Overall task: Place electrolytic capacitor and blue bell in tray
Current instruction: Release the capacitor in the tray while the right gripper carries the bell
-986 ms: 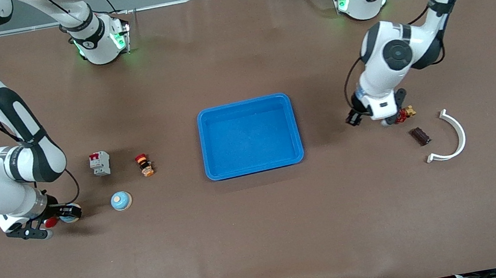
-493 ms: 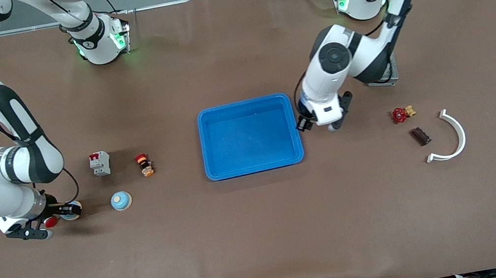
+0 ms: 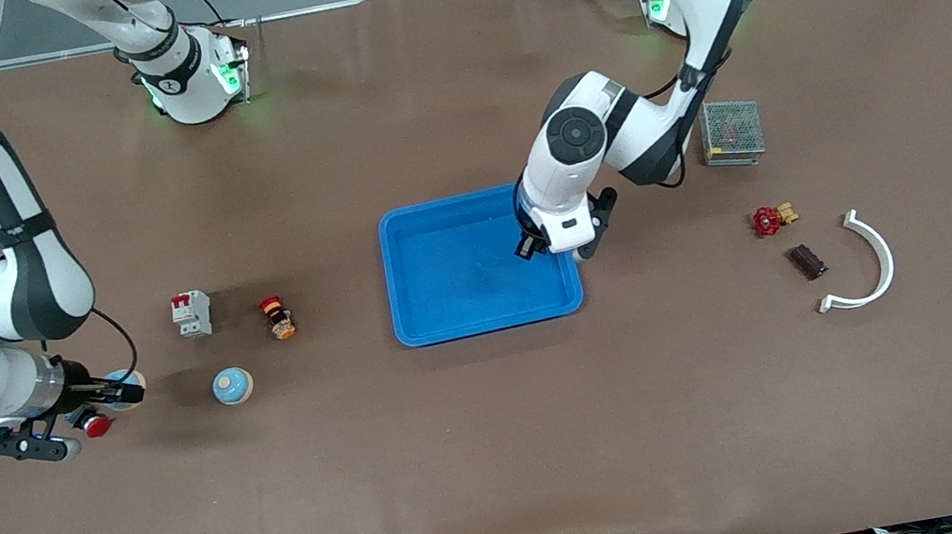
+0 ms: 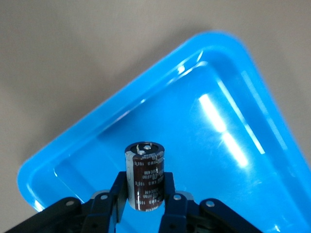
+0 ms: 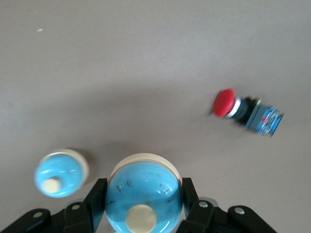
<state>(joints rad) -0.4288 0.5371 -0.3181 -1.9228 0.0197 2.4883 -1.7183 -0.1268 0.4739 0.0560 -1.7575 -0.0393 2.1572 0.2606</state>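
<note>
Brown covers the whole tabletop [image 3: 506, 453] in the front view, with the blue tray [image 3: 405, 269] near its middle. The left arm reaches down from its base, elbow bent, so that the left tool [image 3: 559, 246] hangs over the tray's edge toward the left arm's end of the tabletop. The right arm folds low at its own end, its wrist turned sideways, and the right tool [image 3: 118, 390] is up over bare tabletop with a blue bell [image 3: 116, 386] in its grip. A second blue bell [image 3: 232, 385] sits on the tabletop beside it, toward the tray. A red push button [image 3: 94, 425] lies just below the right tool. A grey circuit breaker [image 3: 192, 314] and a small orange switch [image 3: 278, 317] lie between the right arm and the tray. A mesh-covered box [image 3: 732, 132], a red valve [image 3: 768, 220], a dark block [image 3: 807, 261] and a white curved piece [image 3: 874, 261] lie toward the left arm's end.

In the left wrist view, the left tool's 2 fingers [image 4: 119, 194] are clamped on the upright electrolytic capacitor [image 4: 144, 175], above the tray's floor.

In the right wrist view, the right tool's fingers [image 5: 95, 196] squeeze the blue bell's dome.
</note>
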